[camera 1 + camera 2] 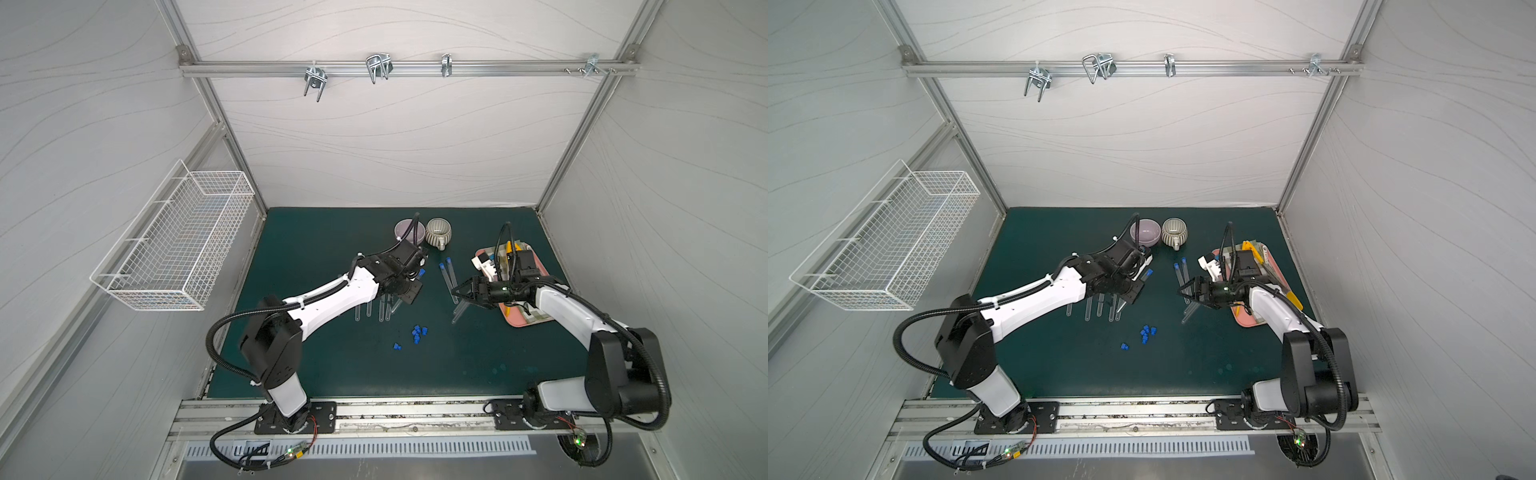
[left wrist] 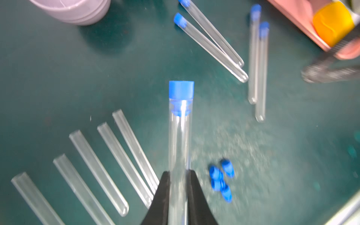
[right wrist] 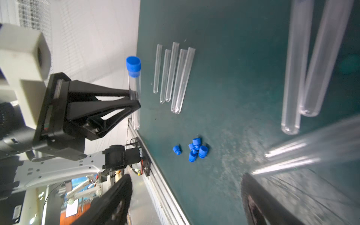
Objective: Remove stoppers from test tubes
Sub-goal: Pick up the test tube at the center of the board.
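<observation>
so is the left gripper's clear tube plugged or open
Plugged: a bright blue plastic stopper fills the mouth of the clear tube in the left gripper.

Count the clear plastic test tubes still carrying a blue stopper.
5 stoppered tubes. One clamped in the left gripper; two lie in a V on the green mat; two lie parallel nearer the pink tray. None looks hidden.

This is a robotics lab cell: aluminium frame (image 1: 415, 68), white wall panels (image 1: 395, 145), green mat (image 1: 353, 374), scattered test tubes (image 2: 98, 172).
</observation>
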`<state>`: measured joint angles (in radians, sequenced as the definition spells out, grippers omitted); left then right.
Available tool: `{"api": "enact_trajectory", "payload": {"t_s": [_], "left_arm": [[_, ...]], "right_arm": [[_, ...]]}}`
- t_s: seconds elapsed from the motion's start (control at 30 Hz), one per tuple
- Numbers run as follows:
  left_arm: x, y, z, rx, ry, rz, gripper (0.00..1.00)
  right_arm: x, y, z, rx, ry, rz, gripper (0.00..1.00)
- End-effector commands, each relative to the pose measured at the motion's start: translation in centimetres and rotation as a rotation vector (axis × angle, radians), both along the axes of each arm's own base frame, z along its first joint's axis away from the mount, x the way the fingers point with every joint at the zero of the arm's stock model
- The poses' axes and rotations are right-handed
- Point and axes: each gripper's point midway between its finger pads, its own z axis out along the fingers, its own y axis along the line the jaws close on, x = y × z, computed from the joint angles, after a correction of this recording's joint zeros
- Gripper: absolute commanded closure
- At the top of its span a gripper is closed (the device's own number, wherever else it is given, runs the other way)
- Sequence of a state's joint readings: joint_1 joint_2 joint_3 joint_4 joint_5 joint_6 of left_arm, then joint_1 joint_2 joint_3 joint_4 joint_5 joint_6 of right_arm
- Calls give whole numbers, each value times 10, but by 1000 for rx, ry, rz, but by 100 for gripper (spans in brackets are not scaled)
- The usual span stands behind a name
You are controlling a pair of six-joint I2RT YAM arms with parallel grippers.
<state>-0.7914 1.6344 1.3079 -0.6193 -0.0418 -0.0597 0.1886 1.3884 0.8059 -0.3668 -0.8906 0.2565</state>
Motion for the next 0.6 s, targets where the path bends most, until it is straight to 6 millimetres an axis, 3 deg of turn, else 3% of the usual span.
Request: {"api": "enact_trajectory", "payload": {"t_s": [0.0,0.2,0.37,0.57], "left_arm": [[-21,-3,17,-39,-29,-108,98],[-52,4,17,22,-58,-212,98],[-57,8,7,61,-60,-230,98],[-62,3,3,39,-60,-258,98]], "right_arm": [[-2,23,20,91,-17,81,13],[-16,55,29,133,-11,209,17],[-26,74,32,163,0,278,25],[-31,81,30,173,15,311,38]]}}
